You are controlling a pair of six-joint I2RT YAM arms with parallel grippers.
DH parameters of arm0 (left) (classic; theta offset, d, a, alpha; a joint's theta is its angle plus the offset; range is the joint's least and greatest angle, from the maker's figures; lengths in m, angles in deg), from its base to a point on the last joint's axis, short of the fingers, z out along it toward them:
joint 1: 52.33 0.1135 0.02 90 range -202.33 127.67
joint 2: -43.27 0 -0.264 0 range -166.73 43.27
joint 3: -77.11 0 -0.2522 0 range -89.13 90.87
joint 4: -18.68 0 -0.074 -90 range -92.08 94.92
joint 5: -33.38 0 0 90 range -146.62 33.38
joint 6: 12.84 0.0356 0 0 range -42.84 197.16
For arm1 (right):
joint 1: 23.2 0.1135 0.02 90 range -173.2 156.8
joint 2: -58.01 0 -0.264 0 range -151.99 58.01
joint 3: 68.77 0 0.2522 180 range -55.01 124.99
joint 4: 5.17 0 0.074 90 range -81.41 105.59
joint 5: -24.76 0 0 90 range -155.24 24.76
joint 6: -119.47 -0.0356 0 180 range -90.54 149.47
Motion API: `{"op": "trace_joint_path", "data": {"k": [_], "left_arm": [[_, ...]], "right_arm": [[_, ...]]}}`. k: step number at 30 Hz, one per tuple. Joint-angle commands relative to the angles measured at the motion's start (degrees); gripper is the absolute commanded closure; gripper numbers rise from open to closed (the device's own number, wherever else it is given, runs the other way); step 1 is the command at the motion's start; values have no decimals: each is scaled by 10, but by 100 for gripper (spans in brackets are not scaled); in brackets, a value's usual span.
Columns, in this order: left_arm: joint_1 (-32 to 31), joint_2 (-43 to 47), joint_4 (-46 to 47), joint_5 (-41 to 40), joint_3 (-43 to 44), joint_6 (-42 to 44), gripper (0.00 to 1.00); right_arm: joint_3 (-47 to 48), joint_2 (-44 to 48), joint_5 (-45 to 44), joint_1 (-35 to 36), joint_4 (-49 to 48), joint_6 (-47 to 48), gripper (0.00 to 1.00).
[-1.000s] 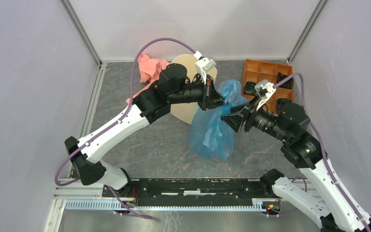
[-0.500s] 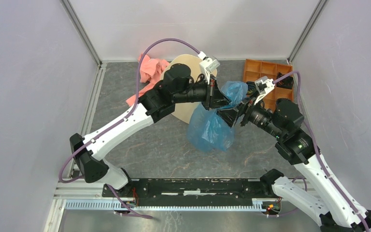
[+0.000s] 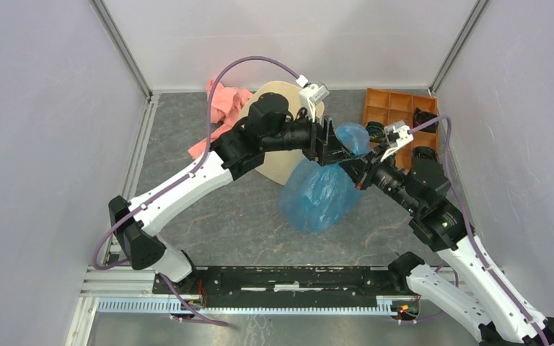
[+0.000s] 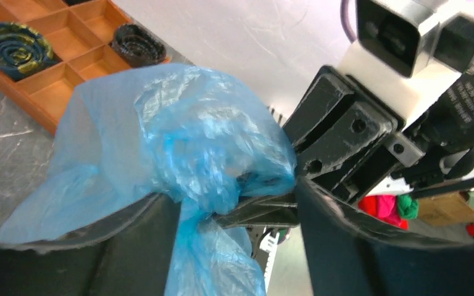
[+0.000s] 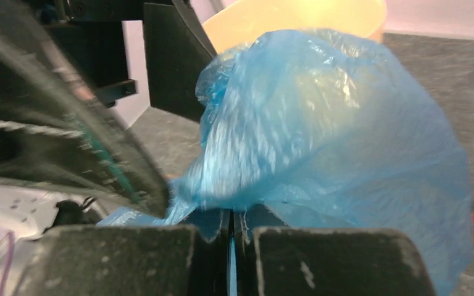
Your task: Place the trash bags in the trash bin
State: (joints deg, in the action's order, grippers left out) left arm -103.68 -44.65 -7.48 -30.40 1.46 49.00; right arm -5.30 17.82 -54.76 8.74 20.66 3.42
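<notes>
Nearest, along the front edge of the grey stone-patterned counter (image 3: 209, 216), a black base rail (image 3: 281, 277) carries both arms. The left arm (image 3: 180, 191) and the right arm (image 3: 469, 252) reach inward and away from the rail, meeting over the middle of the counter.

Between them hangs the thin translucent blue plastic bag (image 3: 317, 194), gathered at the top and ballooning below. Whether its lower end rests on the counter cannot be told. The bag is outside the bin, just to the bin's right and nearer than the tray.

The jaws of the right arm are pressed fully together. The right wrist view shows a fold of blue film pinched in the seam between the two pads (image 5: 333, 259), with the bulk of the bag billowing just beyond them. The jaws of the left arm stand clearly apart. In the left wrist view, a strand of the bag drops through the gap between the two dark fingers (image 4: 358, 259), and neither finger is seen clamping it. The two sets of jaws sit nose to nose at the bag's gathered top.

Behind the left arm is the cream-beige plastic bin (image 3: 274, 171), mostly hidden, so its attitude cannot be told. Farther back, a crumpled pink-salmon cloth (image 3: 223, 104) lies on the left near the rear wall. An orange compartment tray (image 3: 393, 107) sits toward the right rear corner, with dark round objects (image 3: 422, 117) in some of its cells.
</notes>
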Motion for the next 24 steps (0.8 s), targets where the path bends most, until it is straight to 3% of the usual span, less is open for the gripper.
{"op": "trace_joint_path", "data": {"k": [1, 3, 8, 13, 16, 20, 24], "left_arm": [[10, 34, -65, -79, 36, 6, 12], [32, 53, -81, -102, 20, -1, 6], [111, 83, -142, -155, 1, -5, 6], [123, 55, -203, -213, 33, 109, 9], [123, 21, -215, -180, 58, 147, 11], [123, -26, -194, -138, 55, 144, 9], [123, -75, -186, -115, 70, 121, 20]], "right_arm": [[-14, 30, -98, 1, -5, 57, 99], [-8, 41, -160, 1, 20, 82, 100], [40, 78, -265, 1, 86, 148, 100], [63, 122, -329, 1, 120, 212, 99], [75, 130, -370, 1, 142, 215, 99], [85, 143, -347, 2, 148, 188, 100], [89, 156, -325, 1, 150, 170, 100]]}}
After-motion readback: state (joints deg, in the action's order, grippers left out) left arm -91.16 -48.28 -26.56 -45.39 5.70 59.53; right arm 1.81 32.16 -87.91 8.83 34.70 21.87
